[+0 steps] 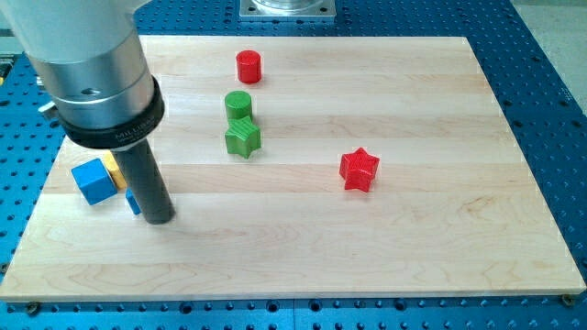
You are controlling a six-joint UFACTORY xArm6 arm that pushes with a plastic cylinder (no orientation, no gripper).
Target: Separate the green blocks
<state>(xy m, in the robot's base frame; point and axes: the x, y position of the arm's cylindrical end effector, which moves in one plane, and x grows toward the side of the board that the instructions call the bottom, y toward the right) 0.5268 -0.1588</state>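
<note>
Rod upright, my tip (160, 218) on board.

Counter (367, 247): pale wood. Green cylinder (238, 104) touching green star (243, 138), just above it. Red cylinder (249, 66) near the view's top. Red star (359, 170) right of centre, alone. Blue cube (94, 181), yellow block (114, 168), a second blue block (133, 202) partly hidden, clustered at left. My tip (159, 218) beside that cluster, well apart from the greens.

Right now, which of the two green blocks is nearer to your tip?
The green star: it lies below the green cylinder in the view, closer to my tip at the left.
</note>
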